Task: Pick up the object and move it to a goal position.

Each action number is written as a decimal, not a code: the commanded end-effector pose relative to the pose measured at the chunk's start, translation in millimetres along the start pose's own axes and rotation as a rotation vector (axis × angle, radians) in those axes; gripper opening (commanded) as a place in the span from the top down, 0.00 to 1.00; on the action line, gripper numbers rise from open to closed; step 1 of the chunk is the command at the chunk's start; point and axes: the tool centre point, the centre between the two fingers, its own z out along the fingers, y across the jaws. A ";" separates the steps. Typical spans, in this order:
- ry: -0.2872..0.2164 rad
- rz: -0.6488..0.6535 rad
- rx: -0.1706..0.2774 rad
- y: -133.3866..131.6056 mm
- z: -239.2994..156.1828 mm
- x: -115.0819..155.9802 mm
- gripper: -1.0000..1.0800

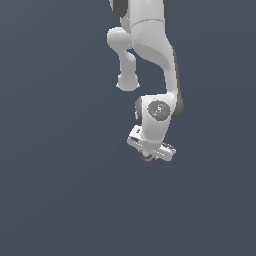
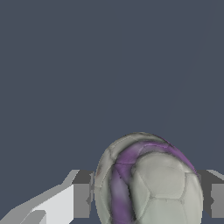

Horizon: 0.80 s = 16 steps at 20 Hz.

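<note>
The object (image 2: pixel 151 183) is a roundish beige-grey ball with a purple band. In the wrist view it fills the space between my two fingers (image 2: pixel 81 194), which press on its two sides. In the exterior view only a small purple-marked bit of the object (image 1: pixel 146 156) shows under the white hand. My gripper (image 1: pixel 148 156) is shut on the object and points down. Whether the object touches the floor or is lifted, I cannot tell.
The white arm (image 1: pixel 150 45) reaches down from the top of the exterior view. The dark blue-grey floor (image 1: pixel 60 190) lies all around, plain and flat.
</note>
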 end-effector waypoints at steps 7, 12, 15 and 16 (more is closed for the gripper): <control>0.002 0.000 0.001 24.7 -49.0 -3.8 1.00; 0.002 0.001 0.002 48.0 -93.8 -7.6 1.00; 0.001 0.001 0.002 63.3 -123.2 -10.0 1.00; 0.001 0.001 0.002 68.4 -133.4 -10.8 1.00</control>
